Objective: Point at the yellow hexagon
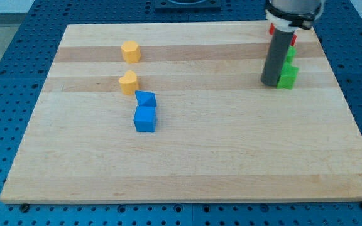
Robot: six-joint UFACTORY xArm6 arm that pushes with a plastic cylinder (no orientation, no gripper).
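We have only one view. It looks down at a slant from above the near edge of the surface [187,176], facing its far edge at the view's top. It stands back enough to take in the whole board, with blue pegboard [5,63] around it.

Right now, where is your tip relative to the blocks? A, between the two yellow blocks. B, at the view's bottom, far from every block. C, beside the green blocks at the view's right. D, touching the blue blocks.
C: my tip rests right beside the lower green block near the view's top right, far from the yellow blocks and blue blocks.
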